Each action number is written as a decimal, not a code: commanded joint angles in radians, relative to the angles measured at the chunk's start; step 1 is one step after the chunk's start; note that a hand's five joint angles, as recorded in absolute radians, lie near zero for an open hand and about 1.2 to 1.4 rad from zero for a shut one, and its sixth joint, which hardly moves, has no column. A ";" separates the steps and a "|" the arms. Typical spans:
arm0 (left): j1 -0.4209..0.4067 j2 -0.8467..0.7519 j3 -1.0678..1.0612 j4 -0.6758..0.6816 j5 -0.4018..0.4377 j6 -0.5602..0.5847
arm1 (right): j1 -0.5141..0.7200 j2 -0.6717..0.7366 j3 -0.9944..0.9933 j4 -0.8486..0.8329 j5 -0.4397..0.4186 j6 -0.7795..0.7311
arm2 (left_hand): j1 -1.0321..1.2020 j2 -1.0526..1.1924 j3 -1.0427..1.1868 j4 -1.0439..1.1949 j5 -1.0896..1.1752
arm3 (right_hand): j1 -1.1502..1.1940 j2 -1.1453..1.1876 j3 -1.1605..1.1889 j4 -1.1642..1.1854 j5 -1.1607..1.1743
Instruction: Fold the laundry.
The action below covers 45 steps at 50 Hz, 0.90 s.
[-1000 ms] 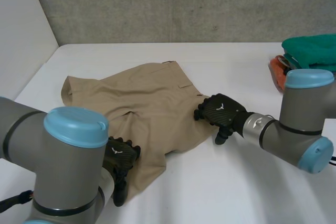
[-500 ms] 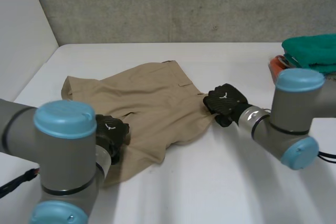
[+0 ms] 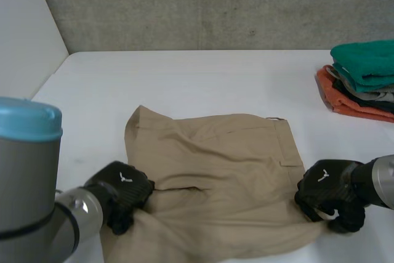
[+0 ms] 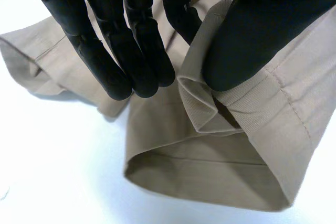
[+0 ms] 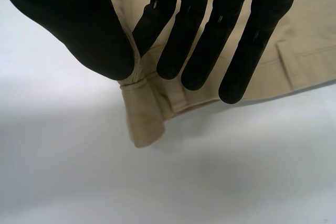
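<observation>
Left hand [image 3: 120, 190]: lower left of the head view, on the left edge of the beige twill shorts [image 3: 215, 173]. In the left wrist view the straight fingers [image 4: 134, 51] lie pressed together. The thumb [image 4: 252, 35] clamps a bunched fold of hem against them, so the cloth is pinched (the fold puckers just beside the thumb tip).

Right hand [image 3: 329, 194]: lower right of the head view, on the lower right corner of the shorts. In the right wrist view the thumb [image 5: 73, 24] and the nearest of the straight fingers [image 5: 210, 45] nip the corner of the waistband. The tip of that corner hangs free past the thumb.

Shorts: spread across the lower centre of the head view between the two hands, lying on the white table [image 3: 203, 84]. They are mostly flat, with long creases running across them.

Surroundings: a stack of folded garments [image 3: 363, 78] (green on top, orange at the bottom) sits at the right edge, well apart from the shorts. A grey concrete wall [image 3: 215, 4] runs along the top of the frame.
</observation>
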 commanded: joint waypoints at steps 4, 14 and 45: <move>0.167 -0.153 0.184 0.102 -0.005 -0.021 | 0.092 0.091 -0.182 -0.264 0.031 0.345 | 0.232 0.203 0.211 0.203 0.231 | 0.287 0.219 0.208 0.198 0.236; 0.179 -0.346 0.520 0.178 -0.083 -0.134 | 0.187 0.306 -0.439 -0.539 0.140 0.458 | 0.232 0.203 0.211 0.203 0.231 | 0.287 0.219 0.208 0.198 0.236; 0.150 -0.709 1.062 0.246 -0.273 -0.133 | 0.246 0.595 -0.582 -1.101 0.215 0.400 | -0.990 -1.019 -1.011 -1.018 -0.991 | -0.935 -1.003 -1.014 -1.024 -0.985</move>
